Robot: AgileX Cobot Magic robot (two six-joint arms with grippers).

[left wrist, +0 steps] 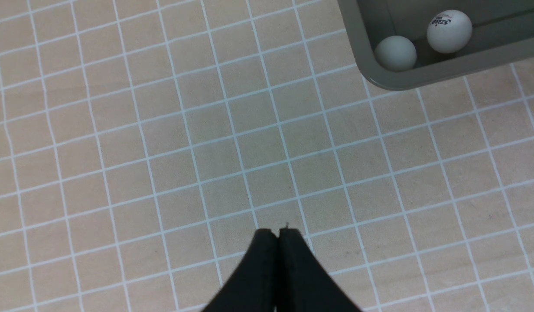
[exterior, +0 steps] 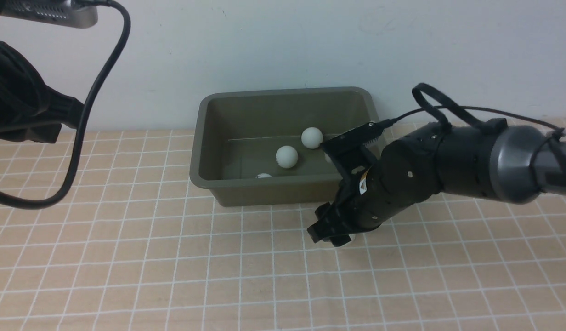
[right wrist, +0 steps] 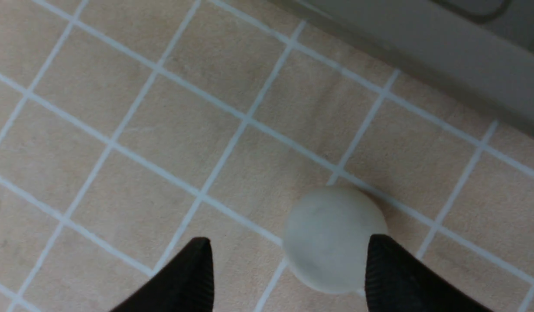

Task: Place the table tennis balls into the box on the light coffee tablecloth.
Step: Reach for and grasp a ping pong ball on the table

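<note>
On the tablecloth, far side: an olive-green box [exterior: 205, 180] stands against the white wall [exterior: 283, 46], open side up.
Tablecloth [exterior: 127, 257]: peach-tan with a grid of thin white lines, lying flat under everything.
Table tennis balls in the box [exterior: 287, 156]: two white balls show in full on the box floor, near each other but apart. The top of a third [exterior: 263, 175] peeks over the near wall.
Left wrist view of the box [left wrist: 379, 80]: one rounded corner with two balls inside, a plain one [left wrist: 395, 53] in the corner and one with a dark printed logo [left wrist: 449, 31] just beside it.
Loose ball [right wrist: 334, 238]: a white one lies on the cloth just in front of the box's near wall, outside it.
Right gripper [right wrist: 288, 239]: down low at the cloth in front of the box, claw spread wide. The loose ball sits between the fingers, close against one finger [right wrist: 397, 277] and clear of the other [right wrist: 184, 281]. It is not squeezed.
Right arm [exterior: 448, 161]: reaches in from the right, across the box's right end.
Left gripper [left wrist: 275, 236]: claw pressed fully together, holding nothing, over bare cloth and well apart from the box corner.
</note>
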